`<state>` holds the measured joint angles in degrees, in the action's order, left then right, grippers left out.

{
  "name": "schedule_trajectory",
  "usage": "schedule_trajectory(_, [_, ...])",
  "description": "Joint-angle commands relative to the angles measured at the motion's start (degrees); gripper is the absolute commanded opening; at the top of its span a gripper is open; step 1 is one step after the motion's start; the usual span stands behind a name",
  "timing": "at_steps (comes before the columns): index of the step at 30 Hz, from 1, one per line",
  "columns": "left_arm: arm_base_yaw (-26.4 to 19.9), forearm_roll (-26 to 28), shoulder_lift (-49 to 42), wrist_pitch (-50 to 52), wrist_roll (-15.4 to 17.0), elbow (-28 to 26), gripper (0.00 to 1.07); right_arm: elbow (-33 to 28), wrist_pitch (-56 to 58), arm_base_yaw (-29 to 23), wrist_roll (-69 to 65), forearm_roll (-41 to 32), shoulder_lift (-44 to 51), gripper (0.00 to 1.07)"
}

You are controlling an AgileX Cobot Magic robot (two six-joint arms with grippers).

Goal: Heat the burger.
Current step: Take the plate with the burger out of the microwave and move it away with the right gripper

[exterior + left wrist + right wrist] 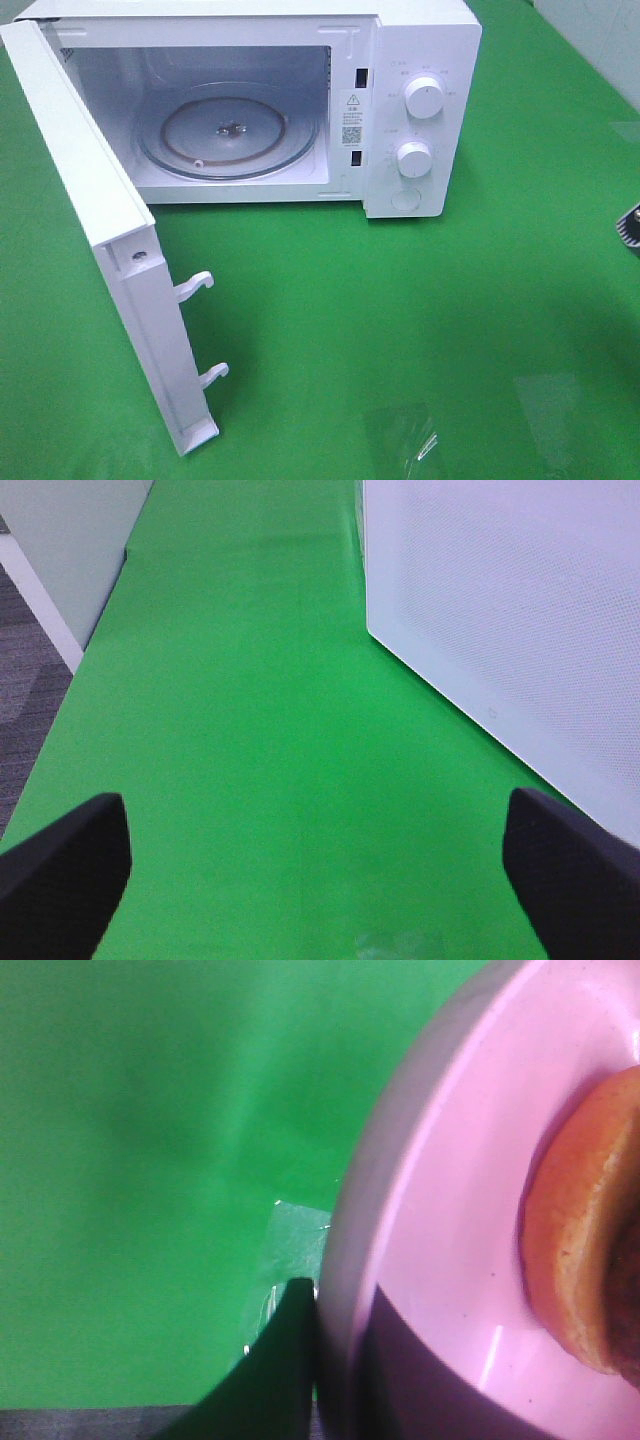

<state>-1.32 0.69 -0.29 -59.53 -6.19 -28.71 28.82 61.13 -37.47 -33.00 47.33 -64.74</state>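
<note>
The burger [585, 1240] shows only in the right wrist view, as a golden-brown bun edge on a pink plate [450, 1220]. One dark fingertip [292, 1355] of my right gripper lies against the plate's rim, and the gripper seems shut on it. In the exterior view only a dark bit of the right gripper [630, 225] shows at the right edge; burger and plate are out of that view. The white microwave [300, 100] stands open with a bare glass turntable [228, 132]. My left gripper [320, 880] is open and empty over the green cloth, beside the microwave door [520, 610].
The microwave door [110, 260] swings out to the front left with two latch hooks [195, 288]. Two knobs [423, 98] sit on its right panel. Clear tape patches [400, 440] lie on the green cloth. The table's left edge and grey floor [25, 680] show in the left wrist view.
</note>
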Motion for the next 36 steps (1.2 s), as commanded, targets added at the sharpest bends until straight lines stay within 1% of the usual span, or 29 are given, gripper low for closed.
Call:
schedule_trajectory(1, [-0.1,0.1,-1.1,0.1,0.1,0.2,0.93,0.6,1.3,0.2,-3.2,4.9,-1.8,0.00])
schedule_trajectory(6, [-0.1,0.1,-1.1,0.1,0.1,0.2,0.93,0.6,-0.8,0.2,-10.8,6.0,-6.6,0.00])
schedule_trajectory(9, [-0.1,0.1,-1.1,0.1,0.1,0.2,0.93,0.6,-1.5,0.2,-11.5,6.1,-8.4,0.00])
schedule_trajectory(13, [-0.1,0.1,-1.1,0.1,0.1,0.2,0.93,0.6,-4.7,0.2,-16.3,6.9,-14.0,0.00])
schedule_trajectory(18, [-0.1,0.1,-1.1,0.1,0.1,0.2,0.93,0.6,-7.6,1.6,-18.9,7.6,-16.3,0.00])
schedule_trajectory(19, [-0.1,0.1,-1.1,0.1,0.1,0.2,0.93,0.6,-9.3,3.0,-19.7,7.8,-17.9,0.00])
schedule_trajectory(20, [-0.1,0.1,-1.1,0.1,0.1,0.2,0.93,0.6,-9.3,3.0,-19.7,7.8,-17.9,0.00])
schedule_trajectory(21, [-0.1,0.1,-1.1,0.1,0.1,0.2,0.93,0.6,-10.7,4.8,-20.8,8.6,-19.4,0.00])
schedule_trajectory(22, [-0.1,0.1,-1.1,0.1,0.1,0.2,0.93,0.6,-10.7,4.8,-20.8,8.6,-19.4,0.00])
schedule_trajectory(24, [-0.1,0.1,-1.1,0.1,0.1,0.2,0.93,0.6,-13.6,7.7,-21.8,10.5,-21.6,0.00])
schedule_trajectory(27, [-0.1,0.1,-1.1,0.1,0.1,0.2,0.93,0.6,-14.0,8.3,-22.2,10.9,-22.2,0.00])
schedule_trajectory(28, [-0.1,0.1,-1.1,0.1,0.1,0.2,0.93,0.6,-15.2,10.3,-23.3,12.1,-24.2,0.00])
schedule_trajectory(31, [-0.1,0.1,-1.1,0.1,0.1,0.2,0.93,0.6,-15.7,10.9,-23.5,12.3,-24.8,0.00])
schedule_trajectory(32, [-0.1,0.1,-1.1,0.1,0.1,0.2,0.93,0.6,-16.8,12.2,-23.8,12.5,-25.9,0.00])
schedule_trajectory(36, [-0.1,0.1,-1.1,0.1,0.1,0.2,0.93,0.6,-18.6,14.0,-24.9,13.8,-28.3,0.00])
